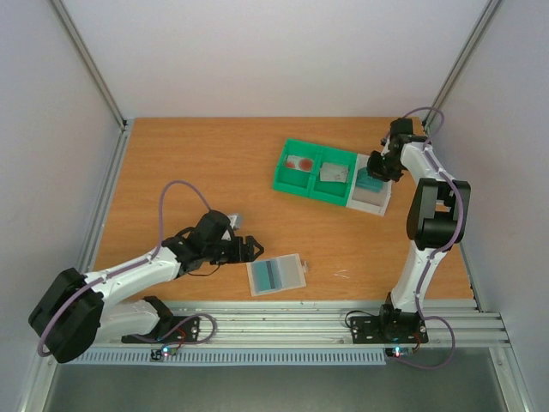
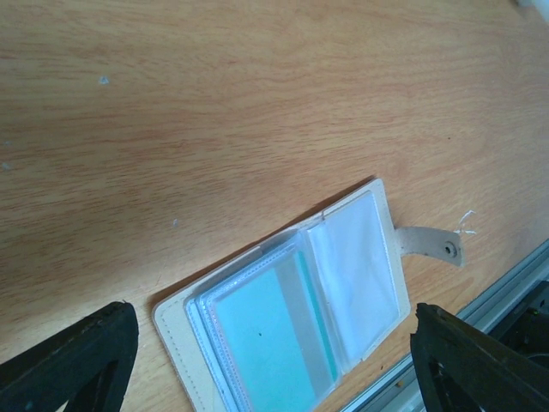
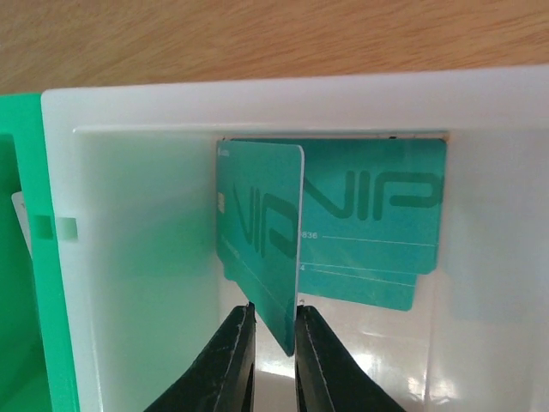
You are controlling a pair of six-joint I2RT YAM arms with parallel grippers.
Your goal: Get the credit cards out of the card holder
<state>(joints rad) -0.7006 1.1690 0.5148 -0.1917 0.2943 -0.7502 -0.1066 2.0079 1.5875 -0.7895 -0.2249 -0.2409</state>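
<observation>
The card holder [image 1: 276, 275] lies open on the table near the front edge, its tab [image 2: 429, 245] pointing right. A teal card [image 2: 257, 339] sits in its clear sleeve [image 2: 356, 266]. My left gripper [image 1: 249, 249] is open and empty just left of the holder; its fingers [image 2: 77, 360] stand to either side of it in the left wrist view. My right gripper [image 3: 274, 309] is opening to let go of a teal VIP card [image 3: 257, 232], on edge over the white tray [image 3: 137, 257]. Two more teal cards [image 3: 377, 215] lie flat in that tray.
A green two-compartment bin [image 1: 316, 170] stands left of the white tray [image 1: 371, 199]. It holds a red-marked card [image 1: 300, 163] and a greyish card [image 1: 334, 173]. A metal rail [image 1: 283, 322] runs along the table's near edge, close to the holder.
</observation>
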